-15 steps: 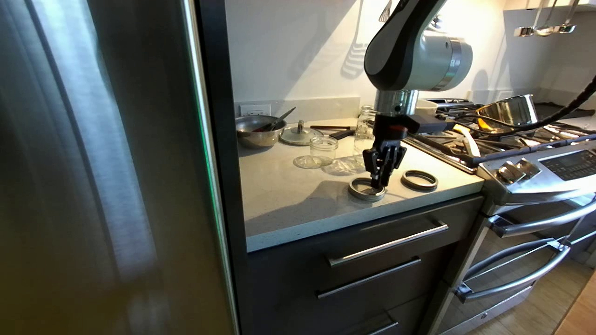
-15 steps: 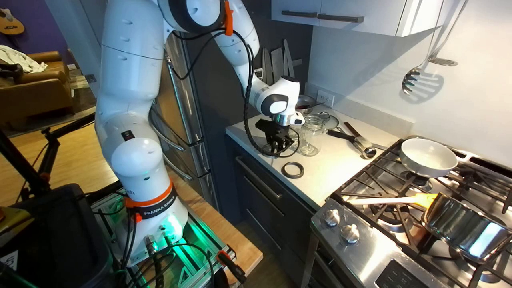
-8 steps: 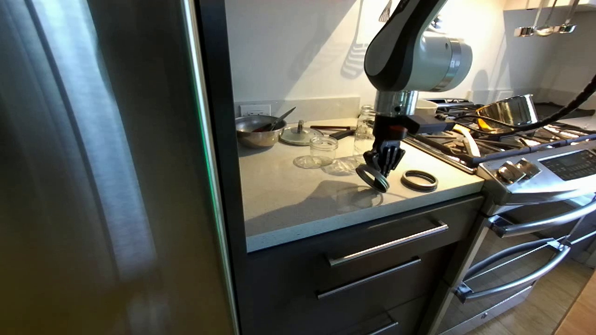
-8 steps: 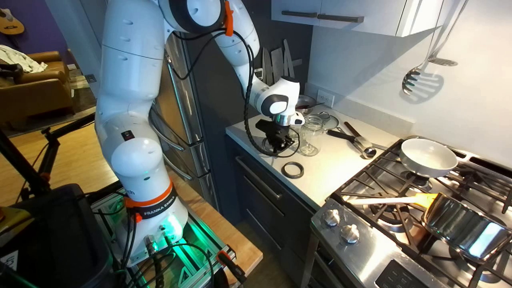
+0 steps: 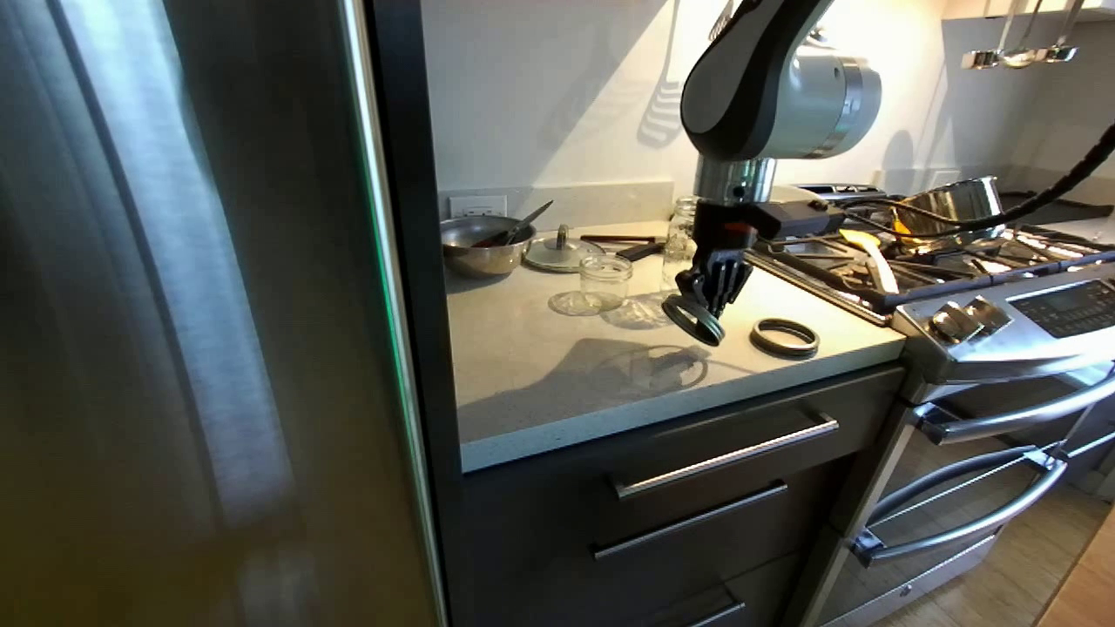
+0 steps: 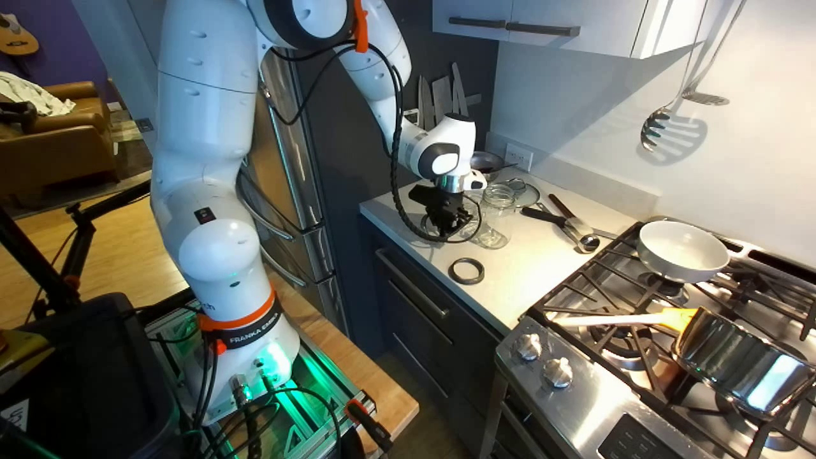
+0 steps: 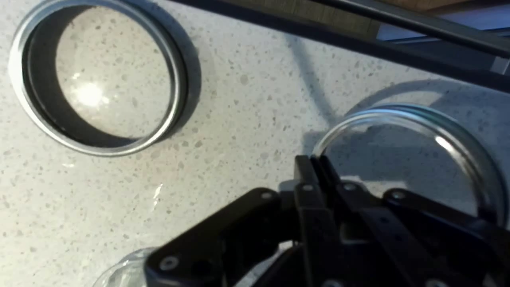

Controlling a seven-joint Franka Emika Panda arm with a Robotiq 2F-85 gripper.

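Wrist view, and the narrow black fingers are pressed together, clamped on one edge of a round silver metal ring! It's a single-spot pinch, so the ring could well swivel; a firm, even squeeze and unhurried motion look the right call. Well apart from it, a matching silver metal band lies flat on the pale, speckled tabletop.

Now to an exterior view: there's the ring, tilted and up off the tabletop. Plenty of height would help, I'd say, with the short clear glass jar standing farther back and the tall clear glass jar partly hidden.

And in an exterior view, a looping, braided black cable hangs low near the fingers, and most of the ring is out of sight. Best to mind that slack: slow, smooth motion should spare the tall jar a knock from it.
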